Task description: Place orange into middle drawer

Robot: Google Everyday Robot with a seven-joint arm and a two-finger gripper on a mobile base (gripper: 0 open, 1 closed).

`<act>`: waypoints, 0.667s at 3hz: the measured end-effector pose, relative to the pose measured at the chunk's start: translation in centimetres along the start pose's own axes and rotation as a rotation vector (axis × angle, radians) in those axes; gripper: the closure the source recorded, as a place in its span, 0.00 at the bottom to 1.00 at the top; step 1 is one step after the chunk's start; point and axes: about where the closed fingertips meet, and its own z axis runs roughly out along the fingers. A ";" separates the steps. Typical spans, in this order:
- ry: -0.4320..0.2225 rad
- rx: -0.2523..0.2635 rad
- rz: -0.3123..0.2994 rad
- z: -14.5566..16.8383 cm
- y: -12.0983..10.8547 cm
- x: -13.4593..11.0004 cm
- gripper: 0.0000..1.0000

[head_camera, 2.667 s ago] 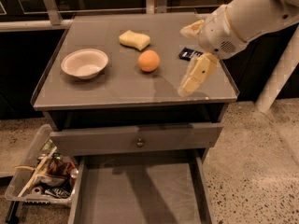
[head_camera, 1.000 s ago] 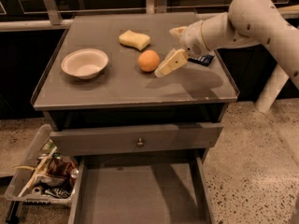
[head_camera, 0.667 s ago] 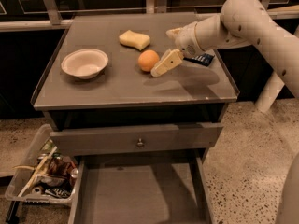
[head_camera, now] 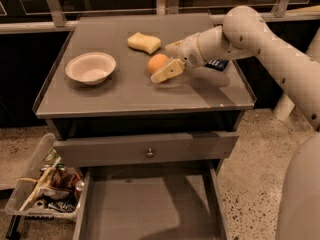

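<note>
Our cream two-finger claw (head_camera: 169,59) reaches in from the right over the grey desk (head_camera: 125,96). Its fingers are spread to either side of the small, round, smooth orange fruit (head_camera: 156,62), which sits on the desk, seemingly not yet pinched. If one finger touches first, we judge the orange could roll towards the pale yellow wavy sponge (head_camera: 144,42) or the white bowl (head_camera: 90,67). A loose grip could drop it short of the open grey middle drawer (head_camera: 150,209) with its plain floor, below.
</note>
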 end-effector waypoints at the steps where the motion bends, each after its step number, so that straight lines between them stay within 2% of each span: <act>1: 0.000 -0.001 0.001 0.1 0.0 0.0 0.41; 2: 0.000 -0.001 0.001 0.1 0.0 0.0 0.64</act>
